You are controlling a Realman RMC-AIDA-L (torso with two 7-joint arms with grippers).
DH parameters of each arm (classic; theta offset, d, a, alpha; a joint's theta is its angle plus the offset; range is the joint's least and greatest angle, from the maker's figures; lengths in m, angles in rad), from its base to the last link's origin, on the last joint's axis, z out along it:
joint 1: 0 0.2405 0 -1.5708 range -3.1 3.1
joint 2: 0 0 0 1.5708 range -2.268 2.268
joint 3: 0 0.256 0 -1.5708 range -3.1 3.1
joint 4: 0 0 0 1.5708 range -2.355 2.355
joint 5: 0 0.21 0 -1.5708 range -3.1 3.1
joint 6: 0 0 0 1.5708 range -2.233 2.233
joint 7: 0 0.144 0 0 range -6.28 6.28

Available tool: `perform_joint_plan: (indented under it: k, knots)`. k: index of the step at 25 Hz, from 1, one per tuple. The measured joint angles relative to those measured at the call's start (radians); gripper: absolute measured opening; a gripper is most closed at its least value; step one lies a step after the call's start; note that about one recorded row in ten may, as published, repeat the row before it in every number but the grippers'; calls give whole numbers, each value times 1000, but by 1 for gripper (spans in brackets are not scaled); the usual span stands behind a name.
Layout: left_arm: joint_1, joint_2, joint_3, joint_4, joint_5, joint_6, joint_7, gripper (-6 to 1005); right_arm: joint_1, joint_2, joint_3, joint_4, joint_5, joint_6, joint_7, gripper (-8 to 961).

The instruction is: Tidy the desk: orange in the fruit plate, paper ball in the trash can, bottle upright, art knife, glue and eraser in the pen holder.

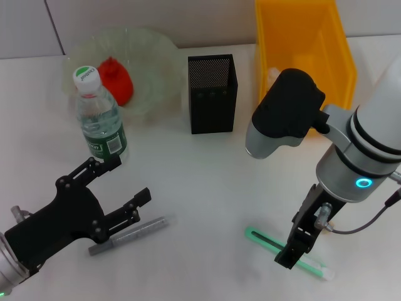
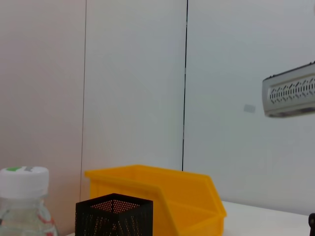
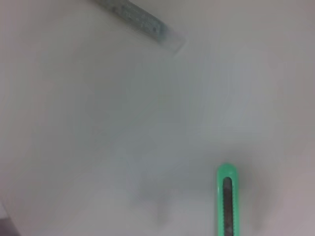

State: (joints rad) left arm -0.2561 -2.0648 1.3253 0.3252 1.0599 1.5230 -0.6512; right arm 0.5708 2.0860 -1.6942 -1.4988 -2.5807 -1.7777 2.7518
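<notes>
The water bottle (image 1: 100,116) stands upright at the left, in front of the translucent green fruit plate (image 1: 153,53), which holds an orange-red fruit (image 1: 116,78). The black mesh pen holder (image 1: 213,94) stands at the middle back. A grey glue stick (image 1: 128,234) lies on the table just below my left gripper (image 1: 125,185), which is open and empty. The green art knife (image 1: 263,241) lies at the front right, and my right gripper (image 1: 293,251) hangs over its middle. The knife (image 3: 226,201) and glue stick (image 3: 140,22) show in the right wrist view. No eraser is in view.
The yellow bin (image 1: 304,44) stands at the back right, with something white (image 1: 274,75) inside it, partly hidden by my right arm. The left wrist view shows the bottle cap (image 2: 24,179), the pen holder (image 2: 113,216) and the bin (image 2: 162,196).
</notes>
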Motion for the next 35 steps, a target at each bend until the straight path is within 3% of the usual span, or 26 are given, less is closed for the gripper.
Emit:
perform_joint_plan:
  k: [13,17,19,35]
  knots:
    - [0,11,-3,9,57,13,-3,814,-11,0,-41,39,-8,62,9,737]
    - [-16,30,-8,12,122,42,-36,814,-16,0,-42,41,-8,71,11,522]
    - [-25,38,-10,12,148,47,-58,814,-17,1,-42,41,-7,76,12,521]
    - [-29,40,-12,12,157,48,-69,815,-24,2,-83,41,-6,103,15,471]
